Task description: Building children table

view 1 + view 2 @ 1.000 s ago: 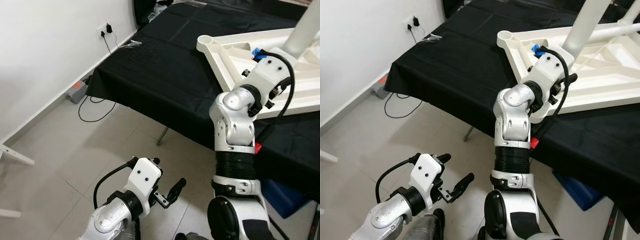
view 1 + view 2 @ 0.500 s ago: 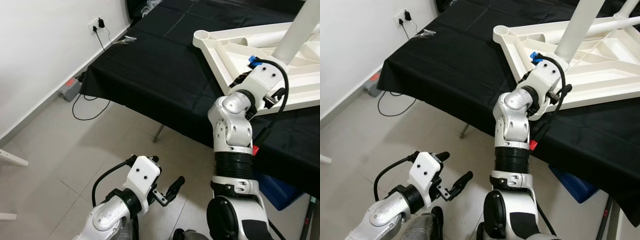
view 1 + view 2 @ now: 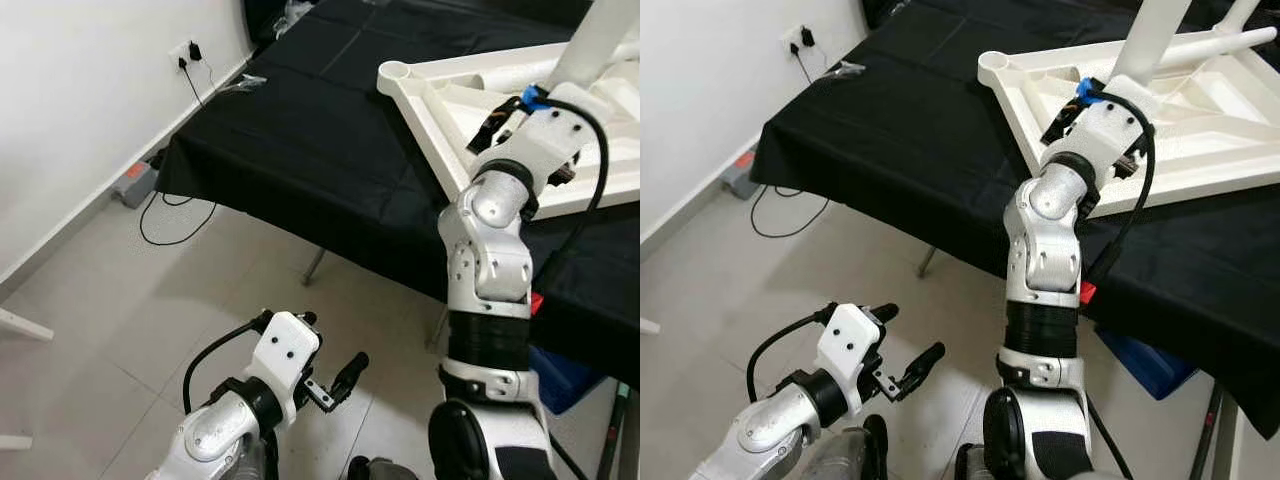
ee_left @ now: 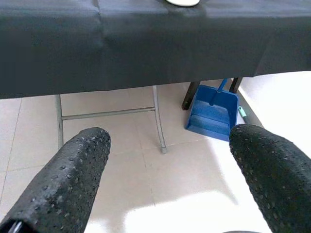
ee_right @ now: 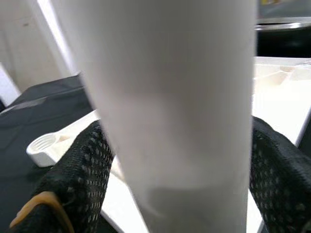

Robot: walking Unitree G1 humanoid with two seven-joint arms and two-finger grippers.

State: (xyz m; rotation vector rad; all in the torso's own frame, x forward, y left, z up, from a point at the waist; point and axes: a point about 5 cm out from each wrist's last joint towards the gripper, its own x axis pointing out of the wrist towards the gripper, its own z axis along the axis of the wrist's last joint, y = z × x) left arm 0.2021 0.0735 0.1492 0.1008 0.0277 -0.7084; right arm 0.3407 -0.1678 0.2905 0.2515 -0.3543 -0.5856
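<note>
Right gripper now around table leg

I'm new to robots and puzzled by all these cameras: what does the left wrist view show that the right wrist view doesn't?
The left wrist view looks under the black-covered table: grey metal legs, tiled floor and a blue dustpan, with nothing between the open fingers.

The right wrist view has a white table leg standing between its fingers, on the upturned white tabletop with a threaded corner socket.

Both look along two black dotted fingers and catch the black cloth.
</note>
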